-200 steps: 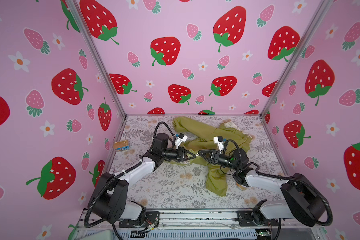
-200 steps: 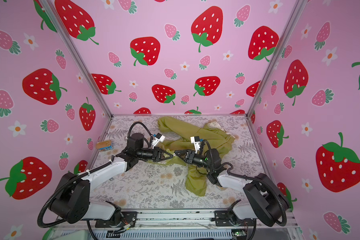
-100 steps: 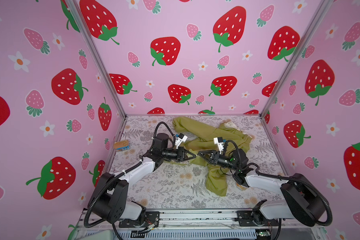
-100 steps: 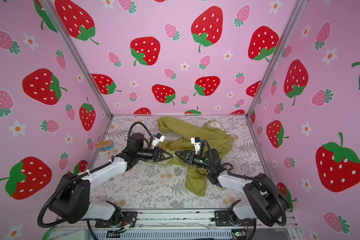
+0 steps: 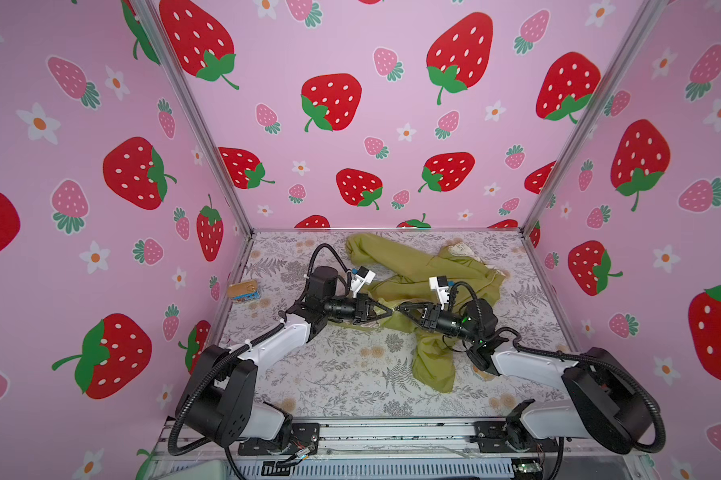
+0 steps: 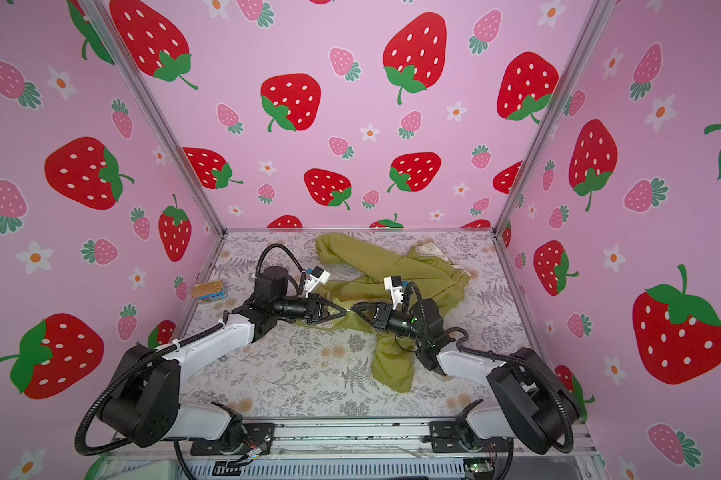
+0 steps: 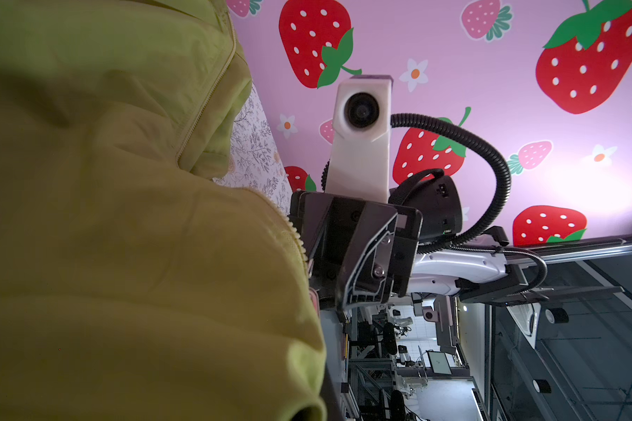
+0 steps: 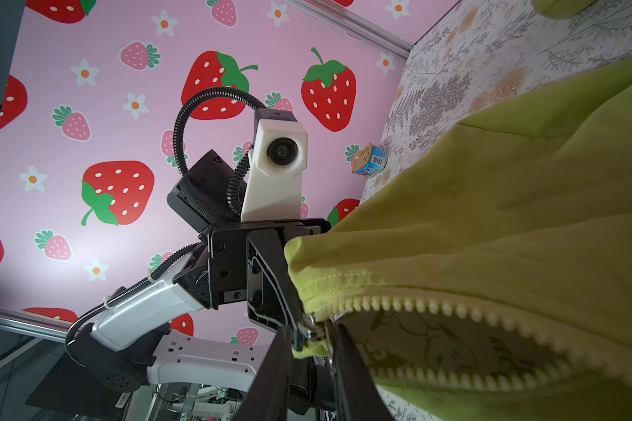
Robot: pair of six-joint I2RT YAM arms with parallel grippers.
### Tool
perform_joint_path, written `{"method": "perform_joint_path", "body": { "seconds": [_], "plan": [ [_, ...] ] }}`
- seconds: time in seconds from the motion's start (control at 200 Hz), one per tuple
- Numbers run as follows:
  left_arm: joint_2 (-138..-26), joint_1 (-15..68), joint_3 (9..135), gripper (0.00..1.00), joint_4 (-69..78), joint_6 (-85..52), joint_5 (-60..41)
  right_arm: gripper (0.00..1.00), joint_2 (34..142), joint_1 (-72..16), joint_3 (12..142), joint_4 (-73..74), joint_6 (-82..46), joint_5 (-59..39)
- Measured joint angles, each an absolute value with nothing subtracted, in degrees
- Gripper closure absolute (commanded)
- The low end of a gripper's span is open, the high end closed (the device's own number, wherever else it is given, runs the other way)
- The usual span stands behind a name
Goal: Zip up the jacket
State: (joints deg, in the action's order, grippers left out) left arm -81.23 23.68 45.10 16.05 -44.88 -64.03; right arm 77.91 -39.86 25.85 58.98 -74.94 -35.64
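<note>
The work surface is a table (image 5: 309,374) covered with a grey fern-and-flower print cloth, enclosed on three sides by pink walls (image 5: 350,50) printed with strawberries and white flowers, with aluminium posts (image 5: 201,124) at the rear corners. A small tin (image 5: 243,290) lies on the table near the left wall, well apart from both arms. The jacket (image 5: 408,262), olive-green, lies crumpled across the rear and right-centre of the table in both top views, with one sleeve trailing toward the front edge beside the right arm. The left gripper (image 5: 387,311) and the right gripper (image 5: 401,309) meet tip to tip above the middle of the table, at the jacket's near edge. The left jaws are together and clamped on the jacket's fabric at the bottom end of the zipper; the right wrist view shows the cloth bunched against these jaws. In the same view the zipper teeth (image 8: 453,306) run apart in two rows, with the pale printed lining (image 8: 434,350) visible between them. The right jaws stand a narrow gap apart, one on each side of the metal zipper slider (image 8: 312,328). Whether they press on the slider cannot be told.
</note>
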Motion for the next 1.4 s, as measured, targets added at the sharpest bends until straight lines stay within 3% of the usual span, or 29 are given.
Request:
{"method": "perform_joint_path", "body": {
  "seconds": [0.3, 0.505, 0.605, 0.695, 0.83, 0.855, 1.401],
  "plan": [
    [-81.1, 23.7, 45.1, 1.00, 16.1, -45.0, -64.0, 1.00, 77.9, -39.6, 25.8, 58.2, -74.8, -35.4],
    [-81.1, 23.7, 45.1, 1.00, 15.4, -45.1, -63.9, 1.00, 77.9, -39.6, 25.9, 55.4, -73.2, -35.0],
    [-81.1, 23.7, 45.1, 0.88, 14.7, -45.1, -63.5, 1.00, 77.6, -39.6, 26.5, 52.5, -71.8, -34.9],
    [-81.0, 23.4, 45.1, 0.85, 14.3, -45.2, -63.4, 1.00, 77.3, -39.6, 27.2, 50.4, -70.6, -34.6],
    [-80.2, 22.8, 45.1, 0.93, 13.8, -45.4, -62.9, 1.00, 76.8, -39.6, 27.7, 47.5, -69.3, -34.0],
    [-80.1, 22.7, 45.1, 1.00, 13.8, -45.3, -62.7, 1.00, 76.7, -39.6, 27.7, 47.3, -69.1, -34.0],
    [-77.3, 19.1, 44.6, 1.00, 9.1, -44.6, -60.8, 1.00, 73.3, -39.6, 29.4, 38.9, -65.0, -29.0]
  ]
}}
